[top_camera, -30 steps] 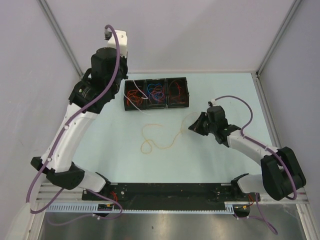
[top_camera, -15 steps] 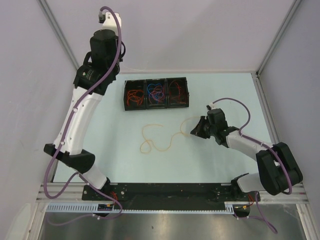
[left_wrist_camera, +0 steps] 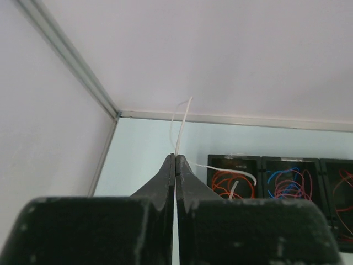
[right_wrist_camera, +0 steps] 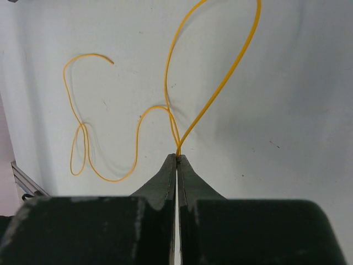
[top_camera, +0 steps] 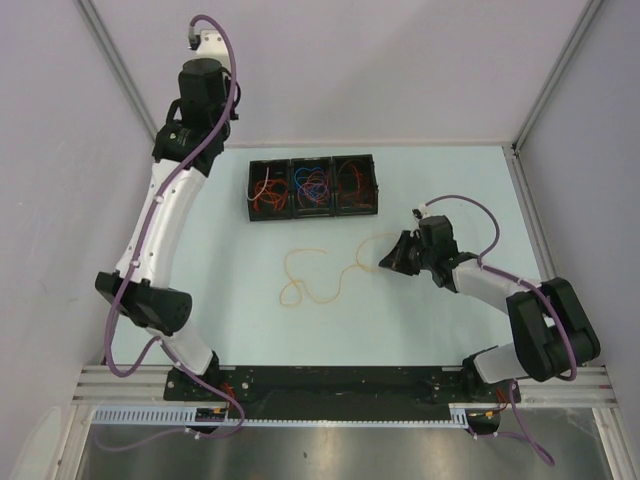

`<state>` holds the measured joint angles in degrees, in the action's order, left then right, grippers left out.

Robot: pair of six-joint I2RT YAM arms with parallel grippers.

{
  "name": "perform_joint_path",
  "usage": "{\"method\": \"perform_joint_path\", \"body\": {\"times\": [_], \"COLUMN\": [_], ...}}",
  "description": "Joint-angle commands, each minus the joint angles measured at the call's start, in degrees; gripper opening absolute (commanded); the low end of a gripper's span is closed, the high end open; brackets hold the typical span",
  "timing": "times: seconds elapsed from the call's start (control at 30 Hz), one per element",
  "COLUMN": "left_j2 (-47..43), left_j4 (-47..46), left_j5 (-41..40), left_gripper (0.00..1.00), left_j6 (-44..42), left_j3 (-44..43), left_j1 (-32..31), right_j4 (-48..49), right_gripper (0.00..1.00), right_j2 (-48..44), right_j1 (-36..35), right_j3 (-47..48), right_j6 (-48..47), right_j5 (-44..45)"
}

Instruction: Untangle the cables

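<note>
A black three-compartment tray (top_camera: 312, 158) holds tangled cables: red-orange ones on the left (top_camera: 265, 195), blue and red in the middle (top_camera: 312, 185), red and dark on the right (top_camera: 352, 180). My left gripper (left_wrist_camera: 175, 157) is raised high at the back left and is shut on a thin white cable (left_wrist_camera: 182, 124) that trails down to the left compartment (left_wrist_camera: 231, 182). In the top view its wrist (top_camera: 200, 90) hides the fingers. My right gripper (top_camera: 388, 262) sits low over the table, shut (right_wrist_camera: 177, 156) on an orange-yellow cable (top_camera: 310, 280) that curls across the table (right_wrist_camera: 105, 174).
Grey walls with metal frame posts (top_camera: 120, 75) close in the back and sides; the left gripper is close to the back-left corner (left_wrist_camera: 113, 113). A black rail (top_camera: 330, 385) runs along the near edge. Purple hoses (top_camera: 480, 215) run along both arms.
The left arm has dipped slightly and swung further toward the back-left corner, drawing the white cable with it. The right gripper has shifted slightly nearer; the yellow cable has hardly moved.
</note>
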<state>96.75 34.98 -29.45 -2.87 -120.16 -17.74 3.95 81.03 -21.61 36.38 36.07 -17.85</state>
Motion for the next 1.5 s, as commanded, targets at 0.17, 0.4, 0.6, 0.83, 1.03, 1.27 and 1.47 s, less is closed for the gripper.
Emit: {"method": "perform_joint_path", "body": {"times": [0.17,0.4,0.6,0.83,1.03,1.27,1.47], "left_j2": [-1.39,0.81,3.36,4.06,7.75,8.28,7.92], "left_j4": [-7.12,-8.35,-9.14,-13.27,-13.27,-12.31,-12.74], "left_j5": [8.45,7.66,6.69,8.18,9.23,9.68,10.29], "left_gripper": [0.0,0.0,0.0,0.0,0.0,0.01,0.0], "left_j6": [4.81,4.54,4.1,7.27,8.94,12.01,14.3], "left_j3": [6.96,6.52,6.42,15.21,16.79,19.61,22.69], "left_j1": [0.33,0.51,0.86,2.97,3.85,4.29,4.29], "right_j4": [3.17,3.35,3.44,3.61,3.7,3.88,4.14], "right_gripper": [0.0,0.0,0.0,0.0,0.0,0.0,0.0], "right_j2": [0.88,1.06,1.32,1.49,1.67,1.85,2.28], "right_j1": [0.6,0.77,0.95,1.04,1.21,1.48,1.74], "right_j3": [-0.43,-0.43,-0.52,-0.35,-0.43,-0.43,-0.43], "right_j6": [-0.83,-0.83,-0.83,-0.92,-0.83,-0.74,-0.66], "right_j5": [-2.63,-2.98,-3.42,-3.86,-4.13,-4.65,-5.09]}}
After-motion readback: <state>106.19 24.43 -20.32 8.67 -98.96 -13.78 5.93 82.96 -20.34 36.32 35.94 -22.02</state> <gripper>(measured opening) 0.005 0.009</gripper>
